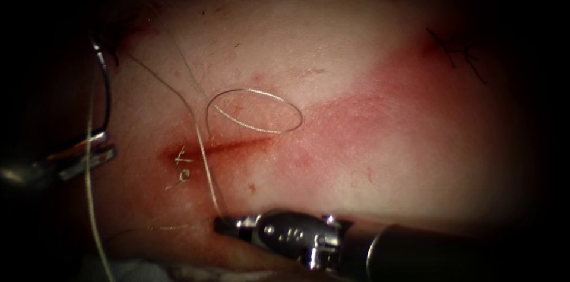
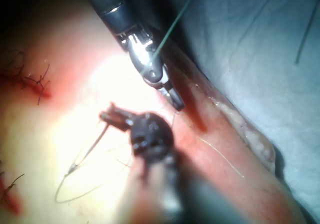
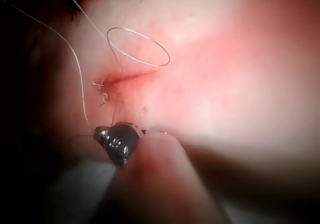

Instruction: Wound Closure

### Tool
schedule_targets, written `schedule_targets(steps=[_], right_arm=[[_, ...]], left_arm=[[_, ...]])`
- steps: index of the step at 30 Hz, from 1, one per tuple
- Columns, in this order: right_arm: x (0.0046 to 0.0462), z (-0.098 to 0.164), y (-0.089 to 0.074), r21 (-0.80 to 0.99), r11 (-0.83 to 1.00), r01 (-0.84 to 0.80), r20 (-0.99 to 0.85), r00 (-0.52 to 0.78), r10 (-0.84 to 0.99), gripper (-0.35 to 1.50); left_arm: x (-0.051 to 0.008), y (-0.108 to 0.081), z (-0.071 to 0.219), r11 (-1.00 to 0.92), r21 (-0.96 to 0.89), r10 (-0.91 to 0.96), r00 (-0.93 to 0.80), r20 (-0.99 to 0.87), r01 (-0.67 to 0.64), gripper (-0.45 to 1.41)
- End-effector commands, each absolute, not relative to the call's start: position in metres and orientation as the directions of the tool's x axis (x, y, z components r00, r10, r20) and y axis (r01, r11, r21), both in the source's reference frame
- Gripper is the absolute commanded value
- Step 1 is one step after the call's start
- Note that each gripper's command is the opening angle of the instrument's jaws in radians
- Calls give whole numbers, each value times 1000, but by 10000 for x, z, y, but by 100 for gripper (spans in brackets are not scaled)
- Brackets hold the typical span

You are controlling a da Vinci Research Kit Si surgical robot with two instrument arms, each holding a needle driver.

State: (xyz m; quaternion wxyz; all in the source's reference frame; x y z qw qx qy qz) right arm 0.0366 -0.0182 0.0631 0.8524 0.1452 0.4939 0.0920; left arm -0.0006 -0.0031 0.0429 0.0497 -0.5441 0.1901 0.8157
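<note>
Tissue (image 1: 356, 157) under us, left tool (image 1: 89, 154) gripping needle (image 1: 105, 89) near its end, right tool (image 1: 228, 225) pinching thread (image 1: 202, 145), needle out of tissue.

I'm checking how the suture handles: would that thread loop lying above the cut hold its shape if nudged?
Probably not. The thread lies in a loose, thin oval flat on the tissue, so it looks floppy and light. It would likely slide or collapse rather than resist, though red fluid nearby might make it cling.

Two tools: left claw (image 1: 101, 150), right claw (image 1: 228, 225). One needle (image 1: 105, 89). Several cuts (image 1: 219, 146). One thread loop (image 1: 254, 111).
</note>
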Motion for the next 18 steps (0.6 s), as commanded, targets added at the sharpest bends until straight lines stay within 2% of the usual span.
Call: schedule_targets(steps=[1, 4, 7, 9, 10, 15, 18], right_arm=[[373, 623, -197, 365, 931, -5, -813, 485, 322, -35], [376, 592, -213, 444, 895, 43, -811, 443, 381, -35], [377, 580, -209, 451, 891, 56, -822, 416, 390, -35], [375, 577, -201, 413, 911, 28, -834, 413, 365, 59], [370, 578, -188, 371, 929, -14, -837, 429, 341, 118], [344, 599, -161, 279, 960, -8, -860, 443, 254, 140], [326, 624, -145, 252, 968, -18, -859, 456, 232, 147]], left_arm=[[-11, -34, 436, -923, 255, -125, -402, -907, -287, -45], [-11, -33, 442, -923, 257, -127, -402, -907, -287, -45], [-12, -33, 445, -924, 258, -128, -406, -905, -283, -45], [-12, -33, 446, -924, 258, -129, -407, -904, -281, -45], [-13, -34, 446, -925, 258, -129, -409, -903, -279, -45], [-11, -32, 446, -926, 257, -129, -408, -904, -278, -45], [-9, -31, 448, -926, 257, -129, -407, -904, -277, -45]])
